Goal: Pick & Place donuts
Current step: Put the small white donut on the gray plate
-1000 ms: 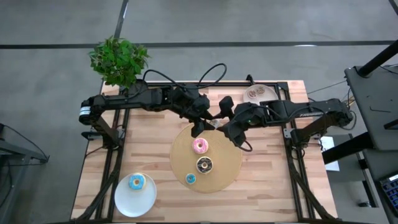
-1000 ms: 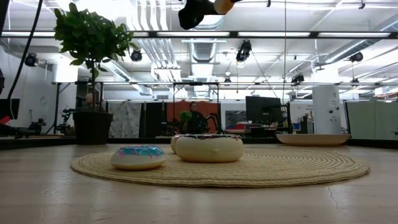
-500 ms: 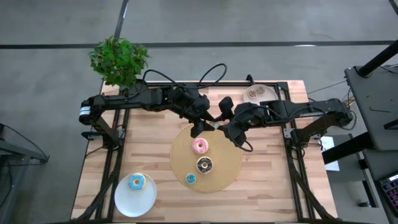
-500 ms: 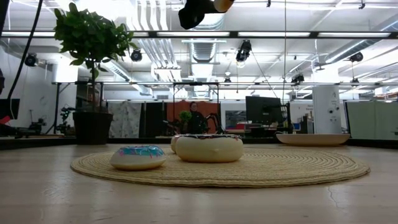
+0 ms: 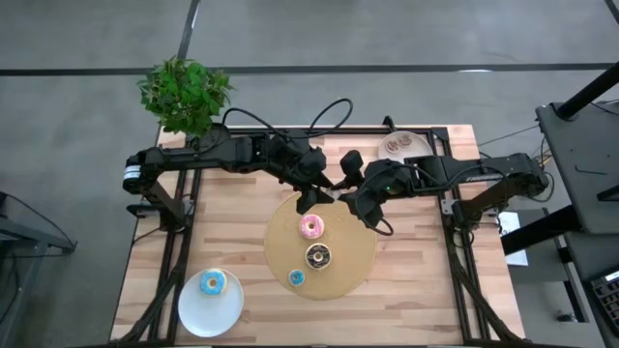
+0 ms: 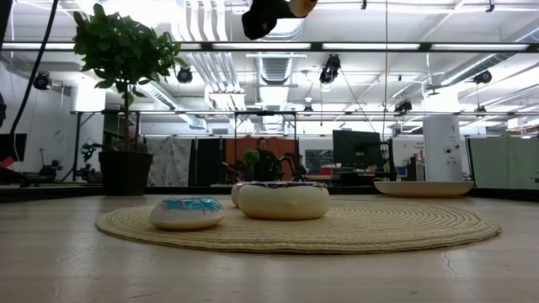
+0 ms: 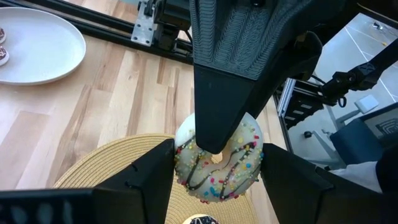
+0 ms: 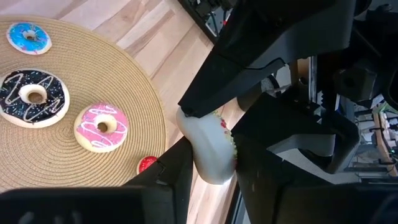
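Our left gripper (image 7: 217,162) is clamped on the cream donut (image 7: 219,160) above the woven mat's (image 5: 360,263) far edge, and our right gripper (image 8: 214,158) is pinching it too. Pink (image 5: 310,227), chocolate (image 5: 318,256) and small blue (image 5: 296,278) donuts remain on the mat; one blue donut (image 5: 212,283) already sits on the near-left white plate (image 5: 193,311).

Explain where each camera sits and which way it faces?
High view: overhead, facing straight down on the table; both arms show, left pincer and right pincer meeting.
Low view: at tabletop height, facing level across the mat; a dark arm tip shows on top.
Left wrist view: on the left arm, facing past its pincer gripping the white donut.
Right wrist view: on the right arm, facing past its pincer toward that donut.
Shared: both wrist views show the white donut.
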Controlling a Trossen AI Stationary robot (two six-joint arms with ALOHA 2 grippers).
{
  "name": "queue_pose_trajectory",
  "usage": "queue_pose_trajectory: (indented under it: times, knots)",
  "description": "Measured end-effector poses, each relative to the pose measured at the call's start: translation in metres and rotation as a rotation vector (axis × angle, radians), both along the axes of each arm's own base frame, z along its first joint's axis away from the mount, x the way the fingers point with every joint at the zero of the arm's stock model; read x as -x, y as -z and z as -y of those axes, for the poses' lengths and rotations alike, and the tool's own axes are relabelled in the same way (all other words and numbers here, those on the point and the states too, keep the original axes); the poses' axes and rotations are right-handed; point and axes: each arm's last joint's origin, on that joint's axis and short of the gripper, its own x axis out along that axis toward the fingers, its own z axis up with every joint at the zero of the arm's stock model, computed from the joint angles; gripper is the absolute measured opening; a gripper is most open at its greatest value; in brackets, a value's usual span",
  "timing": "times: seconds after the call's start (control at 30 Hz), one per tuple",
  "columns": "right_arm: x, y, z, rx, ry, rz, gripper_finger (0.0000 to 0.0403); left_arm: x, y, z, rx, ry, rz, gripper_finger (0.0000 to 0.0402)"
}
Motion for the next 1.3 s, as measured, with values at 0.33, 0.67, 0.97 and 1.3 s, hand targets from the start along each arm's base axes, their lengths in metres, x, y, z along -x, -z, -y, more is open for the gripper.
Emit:
queue_pose_trajectory:
  times: [0.33, 0.67, 0.97, 1.3]
  knots:
    - [0.000, 0.000, 0.000, 0.000, 0.001, 0.000, 0.0096, 0.000, 0.000, 0.000, 0.013, -0.019, -0.006, 0.0202]
    - [0.000, 0.000, 0.000, 0.000, 0.000, 0.001, 0.0085, 0.000, 0.000, -0.001, 0.013, -0.026, -0.006, 0.0255]
    - [0.000, 0.000, 0.000, 0.000, 0.001, 0.002, 0.0088, 0.002, -0.001, -0.004, 0.011, -0.034, -0.006, 0.0271]
    - [0.000, 0.000, 0.000, -0.005, 0.007, 0.001, 0.0079, 0.024, -0.020, -0.018, 0.007, -0.083, 0.029, 0.0271]
